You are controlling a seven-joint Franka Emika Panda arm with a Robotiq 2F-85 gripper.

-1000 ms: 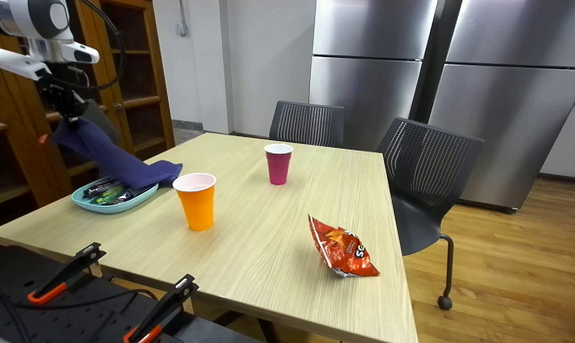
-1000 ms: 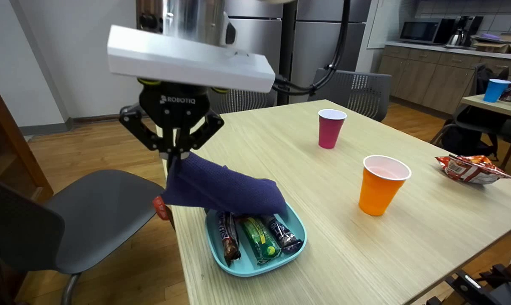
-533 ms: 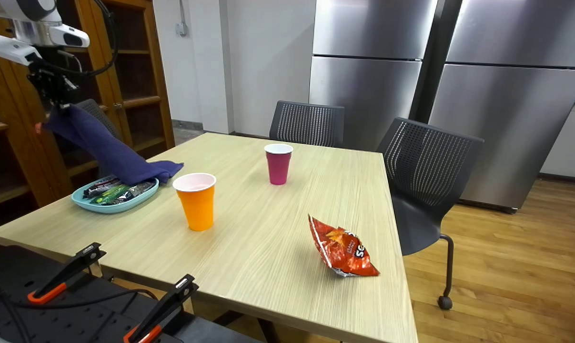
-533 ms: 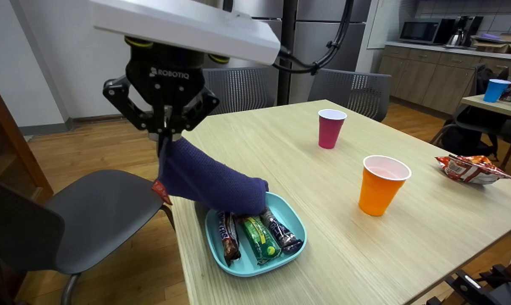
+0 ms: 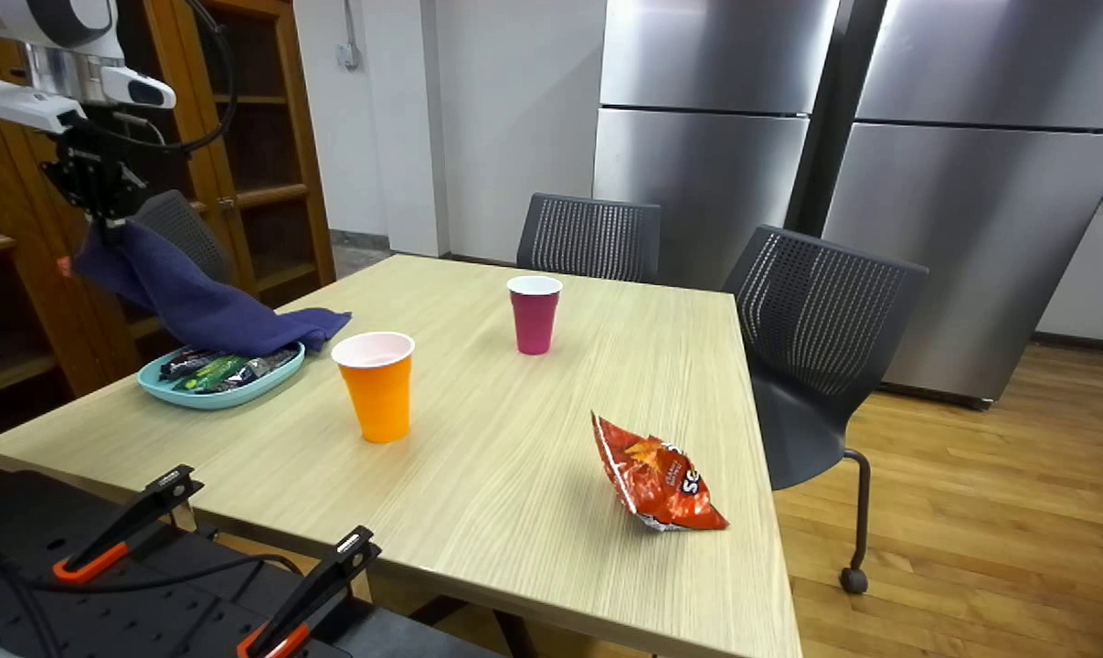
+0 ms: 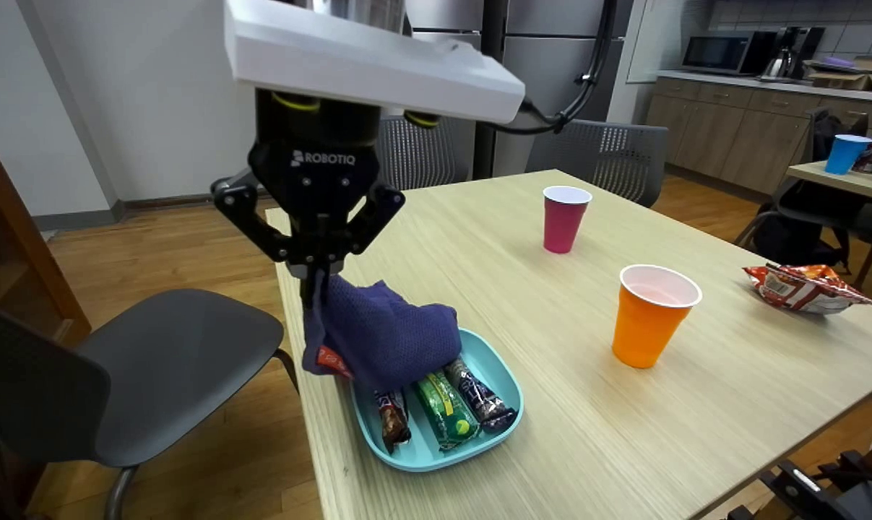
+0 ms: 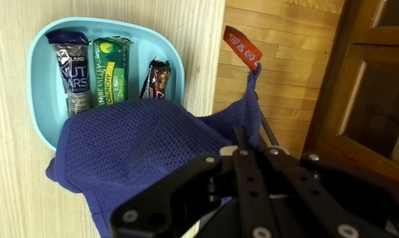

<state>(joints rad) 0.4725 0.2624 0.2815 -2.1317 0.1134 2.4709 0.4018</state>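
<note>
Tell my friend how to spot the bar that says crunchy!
On the pale table is a light blue tray, partly hidden by the dark blue towel the gripper holds. Inside, the crunchy bar lies between the brown bar and the nut bar; only it is wrapped in green.

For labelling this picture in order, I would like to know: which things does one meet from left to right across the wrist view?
Nut bar → green-wrapped bar → dark brown bar → red care label → wooden cabinet.

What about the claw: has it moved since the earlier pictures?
Yes: in an exterior view, the claw has moved picture-left, away from the orange cup.
</note>
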